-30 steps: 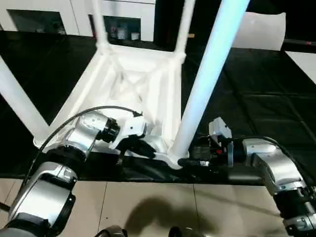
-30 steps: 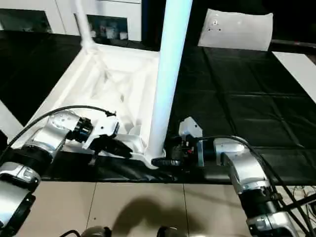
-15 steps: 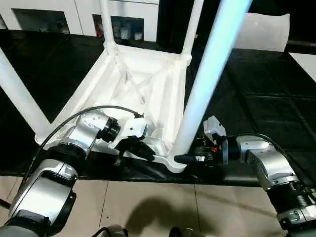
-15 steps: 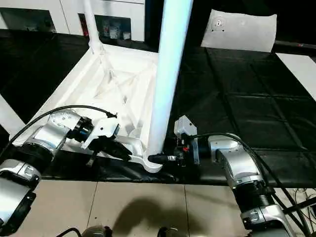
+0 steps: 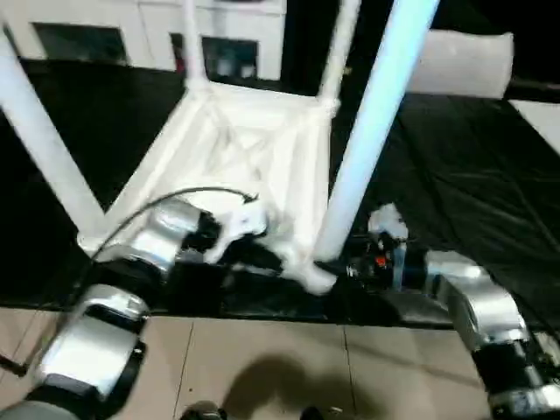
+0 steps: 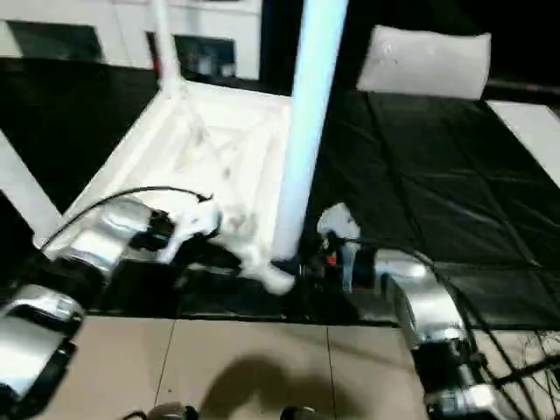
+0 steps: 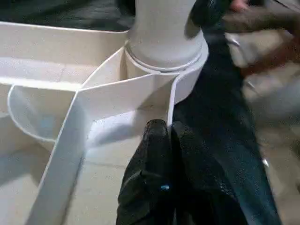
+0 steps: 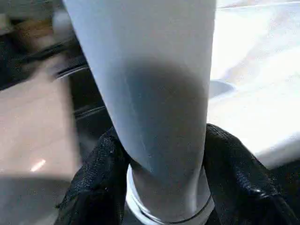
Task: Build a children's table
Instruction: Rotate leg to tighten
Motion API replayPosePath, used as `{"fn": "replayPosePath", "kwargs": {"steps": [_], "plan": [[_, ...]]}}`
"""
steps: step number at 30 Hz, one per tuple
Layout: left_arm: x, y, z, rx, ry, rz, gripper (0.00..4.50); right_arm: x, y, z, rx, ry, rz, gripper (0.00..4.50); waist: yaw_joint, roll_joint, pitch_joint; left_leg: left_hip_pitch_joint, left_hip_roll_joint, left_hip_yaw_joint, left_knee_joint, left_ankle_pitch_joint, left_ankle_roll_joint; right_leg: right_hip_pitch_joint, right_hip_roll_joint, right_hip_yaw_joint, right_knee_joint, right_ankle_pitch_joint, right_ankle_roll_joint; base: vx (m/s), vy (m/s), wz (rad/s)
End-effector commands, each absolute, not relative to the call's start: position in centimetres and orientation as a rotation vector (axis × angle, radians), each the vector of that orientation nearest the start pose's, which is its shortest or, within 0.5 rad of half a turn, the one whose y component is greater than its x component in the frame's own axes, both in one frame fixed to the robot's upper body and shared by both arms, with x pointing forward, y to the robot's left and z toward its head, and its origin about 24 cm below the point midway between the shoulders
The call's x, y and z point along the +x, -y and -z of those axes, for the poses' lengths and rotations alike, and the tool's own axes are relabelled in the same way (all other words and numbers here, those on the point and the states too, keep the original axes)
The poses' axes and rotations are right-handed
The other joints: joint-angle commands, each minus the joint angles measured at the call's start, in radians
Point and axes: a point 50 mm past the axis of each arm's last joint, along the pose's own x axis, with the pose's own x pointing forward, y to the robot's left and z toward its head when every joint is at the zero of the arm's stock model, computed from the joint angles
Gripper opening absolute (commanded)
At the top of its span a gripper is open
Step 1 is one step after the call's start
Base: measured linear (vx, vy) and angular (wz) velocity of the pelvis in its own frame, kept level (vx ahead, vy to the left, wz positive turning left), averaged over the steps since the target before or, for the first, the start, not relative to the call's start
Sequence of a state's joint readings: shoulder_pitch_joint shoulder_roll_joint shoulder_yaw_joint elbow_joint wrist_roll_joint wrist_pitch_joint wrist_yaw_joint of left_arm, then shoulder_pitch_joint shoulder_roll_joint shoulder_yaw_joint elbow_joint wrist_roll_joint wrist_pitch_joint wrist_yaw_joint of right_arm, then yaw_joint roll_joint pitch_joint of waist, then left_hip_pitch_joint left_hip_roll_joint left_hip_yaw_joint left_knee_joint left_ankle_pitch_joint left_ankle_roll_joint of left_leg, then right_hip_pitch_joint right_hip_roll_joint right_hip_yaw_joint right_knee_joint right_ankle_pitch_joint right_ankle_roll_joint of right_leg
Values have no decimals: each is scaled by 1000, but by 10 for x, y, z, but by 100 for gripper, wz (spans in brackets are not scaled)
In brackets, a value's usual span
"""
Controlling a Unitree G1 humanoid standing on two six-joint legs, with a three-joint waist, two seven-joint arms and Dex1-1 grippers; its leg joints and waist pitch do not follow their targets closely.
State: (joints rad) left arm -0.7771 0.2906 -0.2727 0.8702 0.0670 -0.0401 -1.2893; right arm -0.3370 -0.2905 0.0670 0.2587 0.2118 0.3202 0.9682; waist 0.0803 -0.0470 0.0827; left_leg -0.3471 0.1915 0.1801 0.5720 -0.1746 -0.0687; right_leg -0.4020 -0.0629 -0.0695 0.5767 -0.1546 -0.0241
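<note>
Black mat (image 5: 455, 201) under upturned tabletop (image 5: 245, 149)

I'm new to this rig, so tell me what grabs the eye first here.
The upside-down white tabletop lies on the black mat with its legs pointing up. The nearest leg rises from the near corner socket, and the right hand clasps it just above the socket. The left hand, shut, pinches the tabletop's rim beside that socket.

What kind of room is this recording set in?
Probably an indoor lab or workshop: white glass-door cabinets line the back wall, black mats cover the work area, pale floor tiles lie in front, and an upturned children's table is being assembled.
</note>
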Motion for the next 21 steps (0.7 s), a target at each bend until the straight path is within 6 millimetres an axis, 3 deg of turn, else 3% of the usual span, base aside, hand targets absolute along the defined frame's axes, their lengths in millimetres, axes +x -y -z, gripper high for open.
{"fn": "replayPosePath", "kwargs": {"steps": [1,3,5,8,11,12,13,14,16,17,18,19,20,21], "plan": [[337,-70,-65,316,-330,1382,0,285,101,-43,79,-324,-1041,197,-13,-8,-50,13,35,-21,-67,-309,7,34,-89,36,-104,-652,-90,-66,21,-6],[338,-61,-67,295,-316,1345,0,287,94,-42,87,-319,-991,196,-30,-9,-48,14,29,-25,-64,-338,9,30,-87,27,-118,-711,-55,-60,25,-6],[341,-50,-69,256,-301,1279,0,291,85,-41,83,-317,-899,196,-45,-6,-47,14,28,-27,-62,-356,12,26,-88,21,-126,-728,-48,0,0,0],[347,-36,-73,259,-280,1146,0,300,73,-39,92,-322,-719,194,-64,-1,-48,11,27,-35,-65,-388,15,33,-87,1,-140,-727,-31,0,0,0],[348,-29,-74,271,-273,1081,0,303,63,-42,103,-311,-649,193,-80,10,-47,23,34,-42,-67,-463,15,38,-92,-34,-159,-697,-16,0,0,0],[347,-27,-74,277,-273,1086,0,305,61,-44,92,-302,-621,193,-88,17,-44,37,40,-45,-70,-515,14,35,-92,-48,-165,-669,-20,0,0,0],[347,-27,-74,277,-273,1086,0,305,61,-44,92,-302,-621,193,-93,18,-46,29,43,-49,-76,-535,12,49,-94,-53,-162,-641,-16,0,0,0],[346,-29,-74,296,-271,1097,0,306,61,-46,97,-284,-622,193,-95,21,-46,27,46,-50,-80,-541,12,52,-97,-54,-160,-624,-18,10,51,-2],[346,-32,-73,307,-277,1100,0,306,63,-47,108,-277,-625,249,-101,23,-46,23,53,-54,-87,-568,3,57,-105,-52,-152,-580,-28,5,26,-1],[346,-38,-72,329,-278,1106,0,307,68,-48,113,-267,-620,265,-101,22,-45,29,47,-50,-84,-566,-1,48,-110,-47,-154,-583,-39,0,0,0],[347,-50,-71,351,-287,1126,0,306,78,-49,85,-243,-644,272,-102,16,-50,20,40,-47,-79,-513,9,51,-119,-40,-151,-591,-51,0,0,0],[347,-50,-71,351,-287,1126,0,306,78,-49,85,-243,-644,272,-101,16,-51,12,41,-48,-80,-491,13,55,-122,-37,-148,-585,-53,0,0,0],[347,-54,-71,366,-284,1137,0,306,83,-49,72,-237,-653,299,-100,16,-52,7,41,-47,-81,-469,17,57,-122,-34,-145,-570,-57,0,0,0],[347,-57,-71,376,-282,1143,0,306,86,-49,64,-234,-656,299,-97,16,-56,6,45,-44,-82,-429,24,56,-122,-26,-135,-519,-76,0,0,0]]}}
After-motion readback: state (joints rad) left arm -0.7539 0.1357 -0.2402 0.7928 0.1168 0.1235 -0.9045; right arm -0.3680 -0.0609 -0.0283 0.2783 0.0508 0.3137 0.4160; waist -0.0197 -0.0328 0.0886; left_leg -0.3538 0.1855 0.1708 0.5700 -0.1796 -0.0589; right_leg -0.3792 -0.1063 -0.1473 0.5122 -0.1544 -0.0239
